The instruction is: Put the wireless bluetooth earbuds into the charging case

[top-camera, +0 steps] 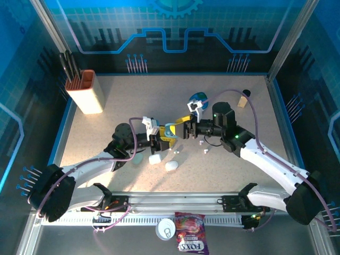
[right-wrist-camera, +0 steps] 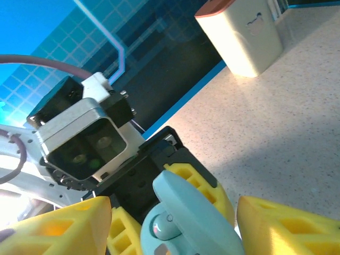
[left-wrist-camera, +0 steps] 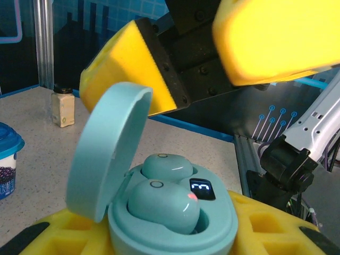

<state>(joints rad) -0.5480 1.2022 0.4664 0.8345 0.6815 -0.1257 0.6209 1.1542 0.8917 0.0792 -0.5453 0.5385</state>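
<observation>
Right now, your charging case (left-wrist-camera: 218,218) sits mouth-up. Its lid (left-wrist-camera: 106,154) is swung up on the left-hand hinge and stands nearly upright. Two pale teal earbuds (left-wrist-camera: 164,204) are seated in its wells with their rounded backs up. The nearer one lies with its long axis across the case and shows a small red light. Their stems are hidden in the wells. A small lit display (left-wrist-camera: 202,188) sits just right of them on the case deck.

From above, two white cases (top-camera: 155,159) lie closed on the table (top-camera: 106,133), just left of and below the teal case. To its right, a few loose earbuds (top-camera: 206,151) are scattered near it, too small to tell which way they point.

Your left gripper (left-wrist-camera: 170,249) pinches the case body, with a yellow pad against each side. Your right gripper (right-wrist-camera: 172,228) hangs just right of the case with its fingers (right-wrist-camera: 58,228) partly open, one on each side of the raised lid. You cannot tell whether either finger touches the lid.
</observation>
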